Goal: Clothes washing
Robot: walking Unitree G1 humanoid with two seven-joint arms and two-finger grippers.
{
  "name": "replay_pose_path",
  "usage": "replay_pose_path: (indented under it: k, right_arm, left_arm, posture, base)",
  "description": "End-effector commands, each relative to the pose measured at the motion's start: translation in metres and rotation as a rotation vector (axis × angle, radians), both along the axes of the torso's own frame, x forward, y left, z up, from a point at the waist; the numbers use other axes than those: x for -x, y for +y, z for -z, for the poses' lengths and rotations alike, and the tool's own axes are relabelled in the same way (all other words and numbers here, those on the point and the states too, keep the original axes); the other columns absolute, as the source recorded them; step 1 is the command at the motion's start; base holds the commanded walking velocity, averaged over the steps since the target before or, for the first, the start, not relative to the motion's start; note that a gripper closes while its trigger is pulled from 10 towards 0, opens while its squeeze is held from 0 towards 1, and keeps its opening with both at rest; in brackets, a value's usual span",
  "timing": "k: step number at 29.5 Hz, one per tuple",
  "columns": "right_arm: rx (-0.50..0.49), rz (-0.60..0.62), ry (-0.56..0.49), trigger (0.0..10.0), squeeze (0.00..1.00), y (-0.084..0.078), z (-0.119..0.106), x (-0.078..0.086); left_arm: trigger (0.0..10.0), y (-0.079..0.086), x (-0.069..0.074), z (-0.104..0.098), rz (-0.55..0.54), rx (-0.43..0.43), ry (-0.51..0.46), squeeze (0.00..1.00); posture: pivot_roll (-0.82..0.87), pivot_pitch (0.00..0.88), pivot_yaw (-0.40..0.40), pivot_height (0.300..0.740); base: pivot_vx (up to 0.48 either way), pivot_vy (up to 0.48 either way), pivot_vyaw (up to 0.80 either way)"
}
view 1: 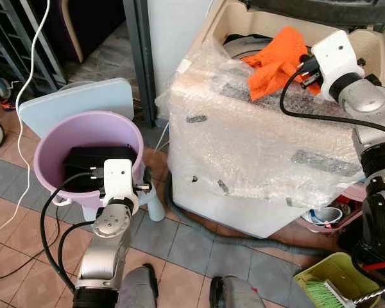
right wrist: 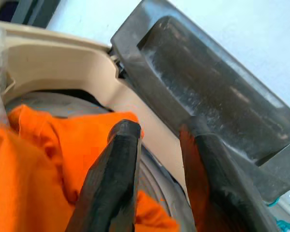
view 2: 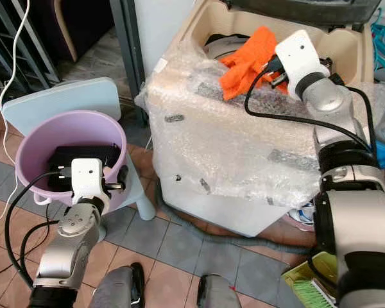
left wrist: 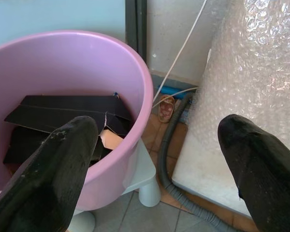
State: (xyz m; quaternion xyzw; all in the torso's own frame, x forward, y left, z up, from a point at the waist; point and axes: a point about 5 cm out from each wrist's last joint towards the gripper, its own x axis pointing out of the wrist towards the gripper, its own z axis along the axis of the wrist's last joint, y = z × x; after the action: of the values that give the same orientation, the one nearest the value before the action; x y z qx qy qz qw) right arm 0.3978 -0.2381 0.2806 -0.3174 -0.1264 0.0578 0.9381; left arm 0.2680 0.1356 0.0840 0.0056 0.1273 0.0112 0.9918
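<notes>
Right jaws (right wrist: 159,164) parted beside orange cloth (view 1: 276,61) at washing machine (view 1: 256,154) mouth

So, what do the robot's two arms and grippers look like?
Both arms are silver metal with round joints, each ending in a white box-shaped wrist block. Black cables loop from each block down the arm. The left gripper and the right gripper each have two long, matte black, scuffed fingers.
</notes>
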Motion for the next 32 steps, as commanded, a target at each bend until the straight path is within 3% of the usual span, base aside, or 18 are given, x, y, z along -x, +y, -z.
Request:
replay_pose_path:
  k: [1, 4, 5, 6, 7, 10, 11, 12, 14, 15, 16, 17, 18, 20, 25, 26, 30, 32]
  right_arm:
    - [-0.058, -0.042, -0.124, 10.0, 1.0, 0.004, -0.023, 0.005]
    - [-0.135, -0.167, -0.127, 10.0, 1.0, 0.017, -0.022, 0.009]
    - [-0.113, -0.282, -0.074, 10.0, 1.0, 0.031, -0.013, 0.012]
    - [-0.113, -0.282, -0.074, 10.0, 1.0, 0.031, -0.013, 0.012]
    - [-0.095, -0.376, -0.017, 10.0, 1.0, 0.042, -0.002, 0.016]
    - [-0.099, -0.513, 0.13, 10.0, 1.0, 0.054, 0.023, 0.021]
    - [-0.099, -0.513, 0.13, 10.0, 1.0, 0.054, 0.023, 0.021]
    - [-0.073, -0.554, 0.228, 10.0, 1.0, 0.055, 0.04, 0.024]
    - [-0.046, -0.514, 0.338, 10.0, 1.0, 0.051, 0.059, 0.022]
    - [-0.046, -0.514, 0.338, 10.0, 1.0, 0.051, 0.059, 0.022]
    - [-0.026, -0.463, 0.375, 10.0, 1.0, 0.046, 0.066, 0.02]
    - [-0.017, -0.324, 0.391, 10.0, 1.0, 0.034, 0.072, 0.014]
    - [-0.017, -0.324, 0.391, 10.0, 1.0, 0.034, 0.072, 0.014]
    - [-0.089, -0.052, 0.275, 10.0, 1.0, 0.008, 0.054, 0.003]
    - [-0.22, 0.153, 0.039, 10.0, 1.0, -0.018, 0.016, 0.003]
    - [-0.249, 0.165, -0.03, 10.0, 1.0, -0.022, 0.006, 0.005]
    - [-0.288, 0.1, -0.078, 10.0, 1.0, -0.014, -0.001, 0.007]
    - [-0.309, -0.051, -0.054, 10.0, 1.0, 0.007, 0.004, 0.008]
  left_arm:
    - [10.0, 0.0, 0.001, 0.001, 0.009, -0.004, 0.005, 0.0]
    - [10.0, 0.0, 0.002, 0.001, 0.006, -0.005, 0.005, 0.0]
    - [10.0, 0.0, 0.002, 0.001, 0.004, -0.005, 0.005, 0.0]
    - [10.0, 0.0, 0.002, 0.001, 0.004, -0.005, 0.005, 0.0]
    - [10.0, 0.001, 0.003, 0.001, 0.003, -0.004, 0.006, 0.0]
    - [10.0, 0.001, 0.003, 0.001, 0.008, -0.002, 0.008, 0.0]
    - [10.0, 0.001, 0.003, 0.001, 0.008, -0.002, 0.008, 0.0]
    - [10.0, 0.0, 0.003, 0.002, 0.013, -0.003, 0.01, 0.0]
    - [10.0, 0.0, 0.002, 0.002, 0.014, -0.004, 0.013, 0.0]
    - [10.0, 0.0, 0.002, 0.002, 0.014, -0.004, 0.013, 0.0]
    - [10.0, 0.0, 0.003, 0.002, 0.014, -0.004, 0.013, 0.0]
    - [10.0, 0.0, 0.003, 0.002, 0.014, -0.007, 0.013, 0.0]
    - [10.0, 0.0, 0.003, 0.002, 0.014, -0.007, 0.013, 0.0]
    - [10.0, 0.001, 0.003, 0.002, 0.004, -0.009, 0.014, 0.0]
    - [10.0, 0.002, 0.004, 0.002, -0.001, -0.01, 0.015, 0.0]
    - [10.0, 0.002, 0.004, 0.002, 0.0, -0.009, 0.015, 0.0]
    - [10.0, 0.002, 0.004, 0.002, 0.004, -0.01, 0.016, 0.0]
    - [10.0, 0.001, 0.004, 0.002, 0.011, -0.01, 0.018, 0.0]
  posture:
    - [0.01, 0.127, -0.01, 0.74]
    - [0.01, 0.127, -0.013, 0.74]
    - [0.01, 0.13, -0.012, 0.74]
    - [0.01, 0.13, -0.012, 0.74]
    - [0.01, 0.132, -0.011, 0.74]
    - [0.01, 0.134, -0.008, 0.74]
    - [0.01, 0.134, -0.008, 0.74]
    - [0.01, 0.134, -0.007, 0.74]
    - [0.01, 0.134, -0.006, 0.74]
    - [0.01, 0.134, -0.006, 0.74]
    - [0.01, 0.132, -0.008, 0.74]
    - [0.02, 0.133, -0.009, 0.74]
    - [0.02, 0.133, -0.009, 0.74]
    - [0.02, 0.133, -0.009, 0.74]
    - [0.02, 0.135, -0.011, 0.74]
    - [0.01, 0.136, -0.009, 0.74]
    - [0.01, 0.138, -0.006, 0.74]
    - [0.01, 0.138, -0.006, 0.74]
  base:
    - [0.0, 0.0, 0.0]
    - [0.0, 0.0, 0.0]
    - [0.0, 0.0, 0.0]
    - [0.0, 0.0, 0.0]
    - [0.0, 0.0, 0.0]
    - [0.0, 0.0, 0.0]
    - [0.0, 0.0, 0.0]
    - [0.0, 0.0, 0.0]
    - [0.0, 0.0, 0.0]
    - [0.0, 0.0, 0.0]
    - [0.0, 0.0, 0.0]
    - [0.0, 0.0, 0.0]
    - [0.0, 0.0, 0.0]
    - [0.0, 0.0, 0.0]
    - [0.0, 0.0, 0.0]
    - [0.0, 0.0, 0.0]
    - [0.0, 0.0, 0.0]
    - [0.0, 0.0, 0.0]
